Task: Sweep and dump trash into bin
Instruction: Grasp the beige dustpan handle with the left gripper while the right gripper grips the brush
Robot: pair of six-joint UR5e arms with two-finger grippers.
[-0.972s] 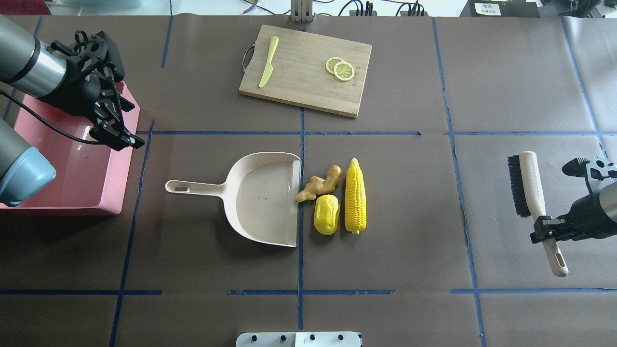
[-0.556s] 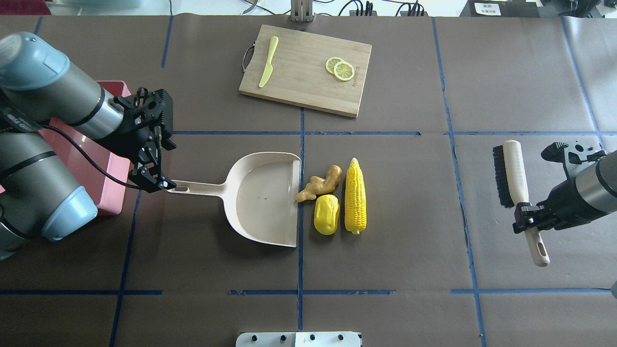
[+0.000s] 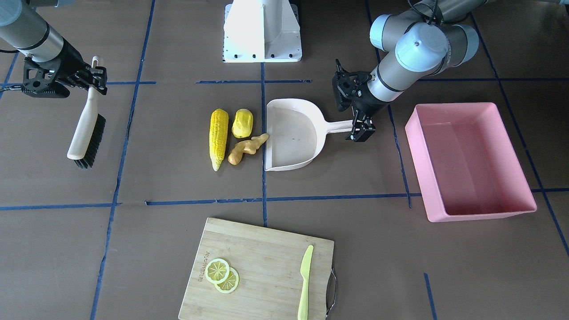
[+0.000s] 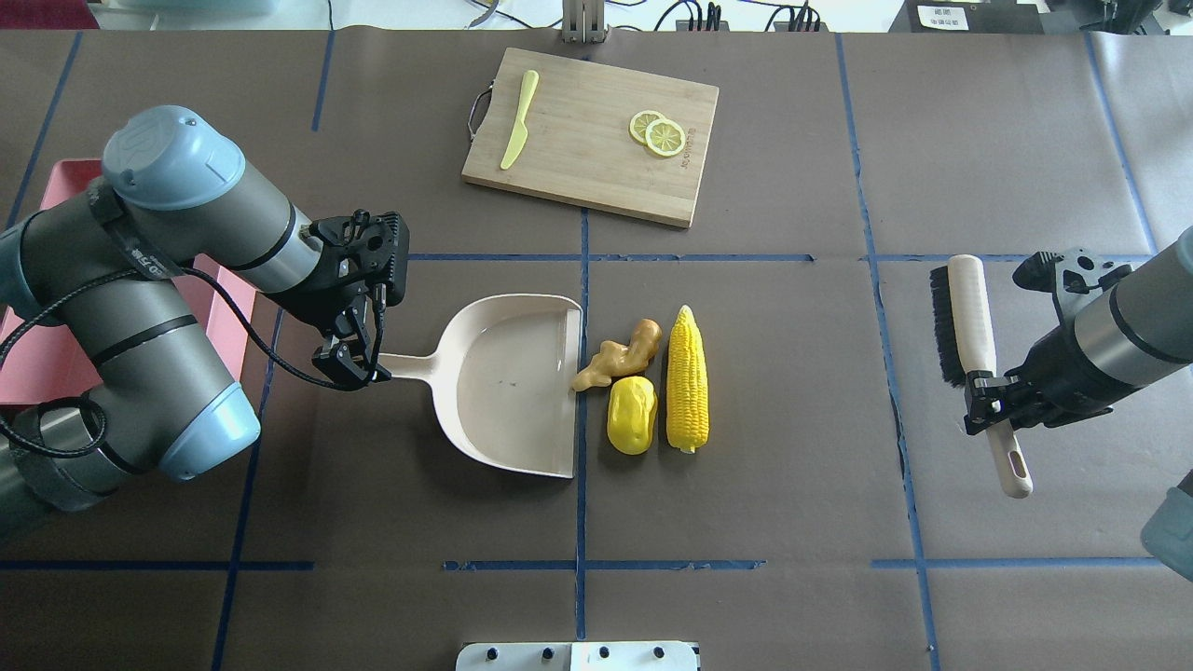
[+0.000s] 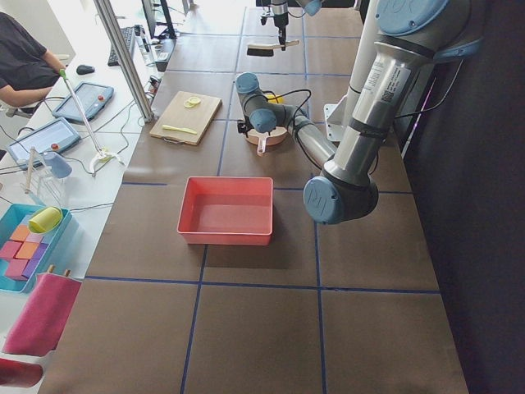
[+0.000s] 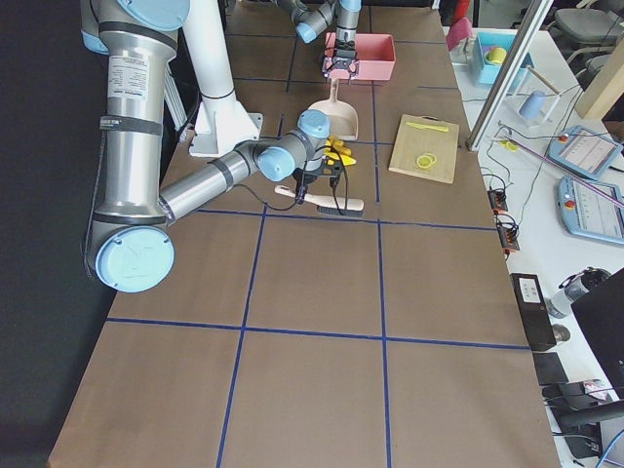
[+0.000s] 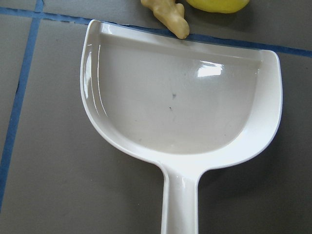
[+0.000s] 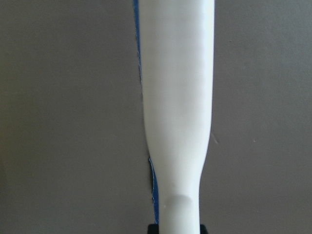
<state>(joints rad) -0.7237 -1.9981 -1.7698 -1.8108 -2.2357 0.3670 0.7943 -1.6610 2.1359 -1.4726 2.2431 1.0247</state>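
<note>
The trash lies in a row in the middle: a corn cob, a small yellow lumpy vegetable and a tan ginger root, which touches the open edge of the cream dustpan. My left gripper is open, its fingers above the end of the dustpan handle. The pink bin stands on the left side, empty. My right gripper is shut on the handle of a brush, held far right of the corn. The left wrist view shows the empty dustpan and the ginger.
A wooden cutting board lies at the far middle with a light green knife and two lemon slices. Blue tape lines cross the brown table cover. The robot's white base is at the near edge.
My left arm has swung from over the bin to the dustpan handle. My right arm has carried the brush toward the middle and a little farther from me.
</note>
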